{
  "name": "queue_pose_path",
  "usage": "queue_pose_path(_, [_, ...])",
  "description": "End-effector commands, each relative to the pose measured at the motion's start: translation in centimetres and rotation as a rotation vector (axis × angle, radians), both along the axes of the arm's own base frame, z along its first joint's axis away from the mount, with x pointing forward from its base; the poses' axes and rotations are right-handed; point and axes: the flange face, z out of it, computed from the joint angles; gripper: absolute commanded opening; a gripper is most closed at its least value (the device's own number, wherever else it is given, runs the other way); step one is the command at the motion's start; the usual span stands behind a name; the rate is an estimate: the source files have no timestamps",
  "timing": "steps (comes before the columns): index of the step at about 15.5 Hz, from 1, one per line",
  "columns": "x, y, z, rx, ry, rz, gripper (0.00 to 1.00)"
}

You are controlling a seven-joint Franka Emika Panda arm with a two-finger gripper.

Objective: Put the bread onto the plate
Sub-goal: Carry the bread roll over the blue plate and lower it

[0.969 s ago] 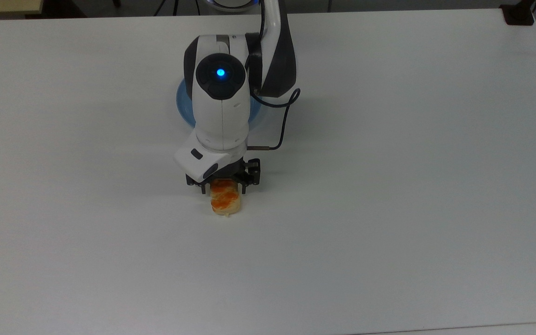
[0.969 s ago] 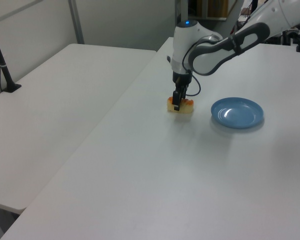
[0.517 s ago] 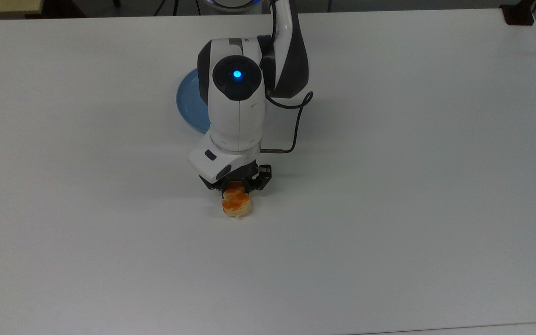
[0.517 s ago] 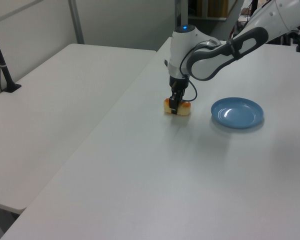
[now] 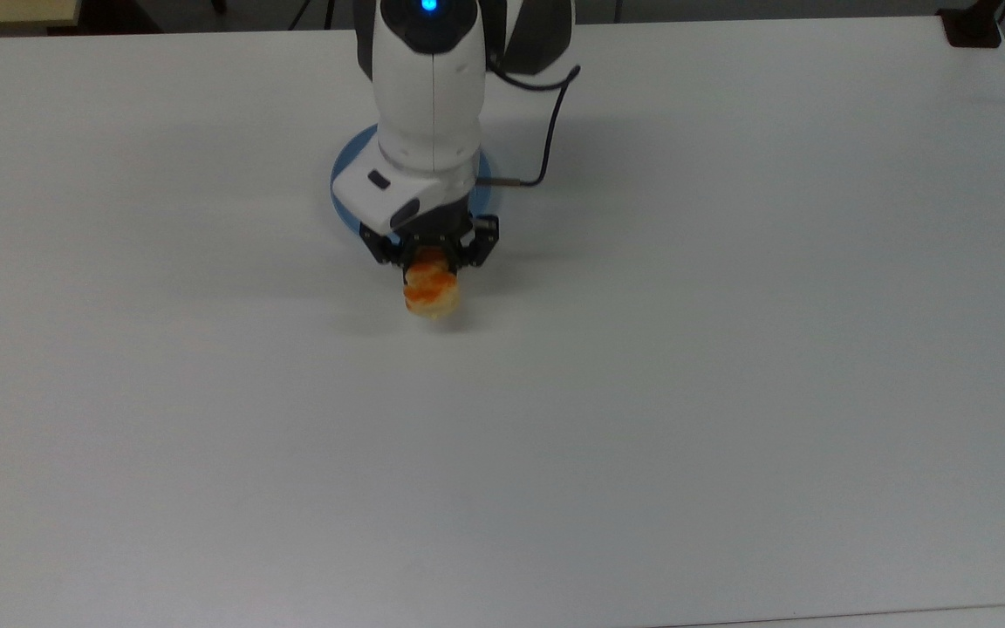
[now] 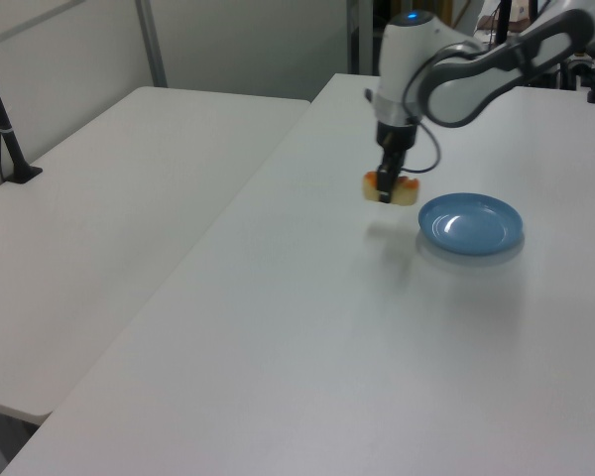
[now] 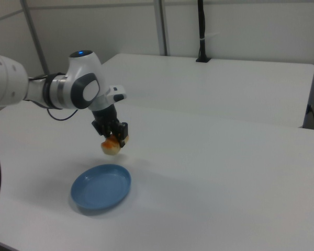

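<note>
My pincer (image 6: 387, 188) is clamped on the bread (image 6: 391, 190), held clear above the table (image 6: 278, 327). Only one end is pinched, so it could tip or slip out. The plate (image 6: 471, 222) sits just beside and below me, nothing lying between us.

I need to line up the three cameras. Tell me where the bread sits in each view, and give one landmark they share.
Top view: the bread is just left of centre in the upper half, held by the gripper.
Left view: the bread is right of centre in the upper half, above the table.
Right view: the bread is left of centre, mid-height.
Shared landmark: the plate, close beside the bread.
</note>
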Motion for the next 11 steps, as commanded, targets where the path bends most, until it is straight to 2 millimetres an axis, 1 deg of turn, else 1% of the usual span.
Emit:
queue_pose_path(1, [-7.0,-0.5,0.3,-0.043,0.040,0.017,0.50])
queue_pose_path(2, [-8.8,-0.7,-0.5,-0.061,0.062,0.028,0.51])
queue_pose_path(3, [-10.0,-0.9,-1.1,-0.068,0.079,0.032,0.51])
queue_pose_path(4, [-10.6,-1.3,-1.7,-0.068,0.094,0.027,0.51])
queue_pose_path(5, [-10.7,-2.2,-1.8,-0.068,0.098,0.010,0.51])
queue_pose_path(6, [-10.6,-3.0,-2.1,-0.067,0.105,-0.005,0.56])
queue_pose_path(8, [-10.7,-3.2,-2.6,-0.068,0.116,-0.009,0.67])
queue_pose_path(10, [-10.7,-3.4,-3.8,-0.070,0.146,-0.013,0.91])
queue_pose_path(11, [-10.7,-3.3,-4.3,-0.071,0.154,-0.015,1.00])
